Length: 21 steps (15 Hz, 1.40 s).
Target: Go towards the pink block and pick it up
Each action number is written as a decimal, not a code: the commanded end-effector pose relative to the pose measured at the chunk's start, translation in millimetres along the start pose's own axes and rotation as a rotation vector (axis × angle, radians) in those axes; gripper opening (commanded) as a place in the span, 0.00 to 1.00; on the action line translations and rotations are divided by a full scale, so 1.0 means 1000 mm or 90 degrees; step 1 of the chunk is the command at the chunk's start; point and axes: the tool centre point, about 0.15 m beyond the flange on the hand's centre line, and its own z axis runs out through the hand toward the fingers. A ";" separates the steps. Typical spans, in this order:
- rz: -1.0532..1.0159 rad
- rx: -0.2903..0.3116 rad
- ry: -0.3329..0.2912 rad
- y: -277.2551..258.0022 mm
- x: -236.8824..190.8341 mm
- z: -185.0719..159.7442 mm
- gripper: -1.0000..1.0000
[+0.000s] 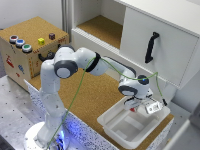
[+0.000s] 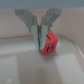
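end effector (image 2: pixel 41 36) is closed beside the glossy pink block (image 2: pixel 48 44) over a smooth white tray (image 2: pixel 17 62).

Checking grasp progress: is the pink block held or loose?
Loose: in the wrist view the fingers are closed beside the block, above the white tray.
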 end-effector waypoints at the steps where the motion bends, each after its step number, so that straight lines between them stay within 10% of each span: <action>1: -0.168 -0.001 -0.032 -0.010 0.027 -0.013 1.00; 21: -0.267 0.031 -0.072 0.006 0.036 0.042 1.00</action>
